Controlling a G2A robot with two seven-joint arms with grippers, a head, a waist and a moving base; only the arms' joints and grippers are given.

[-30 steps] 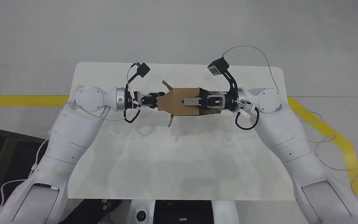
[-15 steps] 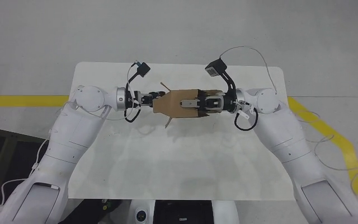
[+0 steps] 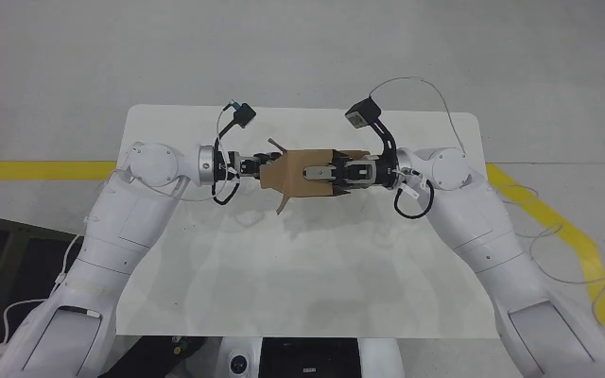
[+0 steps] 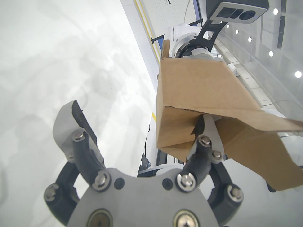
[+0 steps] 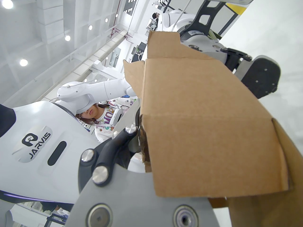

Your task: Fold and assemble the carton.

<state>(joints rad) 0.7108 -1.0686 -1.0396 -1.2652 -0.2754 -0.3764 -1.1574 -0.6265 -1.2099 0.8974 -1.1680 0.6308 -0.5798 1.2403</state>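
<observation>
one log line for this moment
carton held above table | right gripper shut on carton | left gripper open, one finger inside carton

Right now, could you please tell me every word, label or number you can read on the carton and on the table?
On the carton: none; every brown face that shows is blank.
On the table: none; the white top is plain.

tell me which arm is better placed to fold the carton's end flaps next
Probably left: the left fingers are open at the flaps, one tucked inside that end; the right fingers grip the carton, holding it up.
</observation>
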